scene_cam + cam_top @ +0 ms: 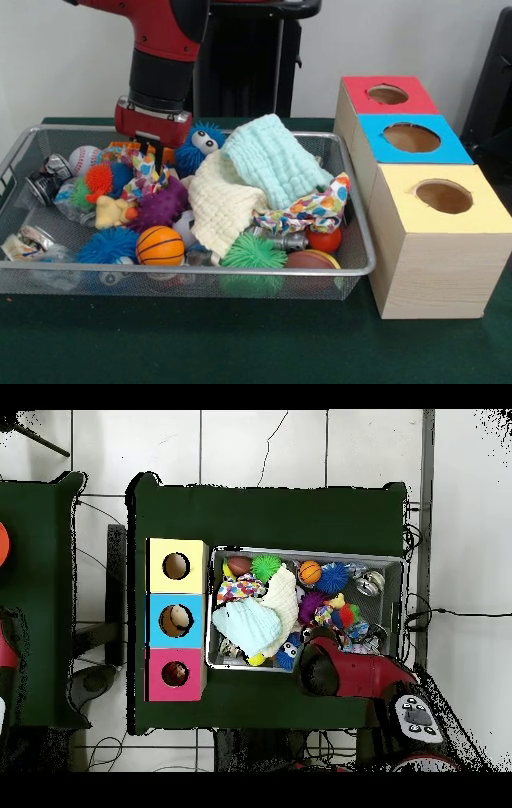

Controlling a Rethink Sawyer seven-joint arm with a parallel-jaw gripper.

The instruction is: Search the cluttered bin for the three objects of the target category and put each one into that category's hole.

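Note:
The silver wire mesh bin sits on the green table, full of toys and cloths; it also shows in the overhead view. My gripper reaches down into the bin's far left part, just above a patterned cloth and beside a blue fuzzy toy with eyes. Its tips are hidden in the clutter. Three boxes stand right of the bin, each with a round hole: red, blue, yellow. In the overhead view the arm covers the gripper.
In the bin lie a mint cloth, a cream cloth, an orange mini basketball, a green spiky ball, a purple spiky ball, a baseball, a yellow duck and crushed cans.

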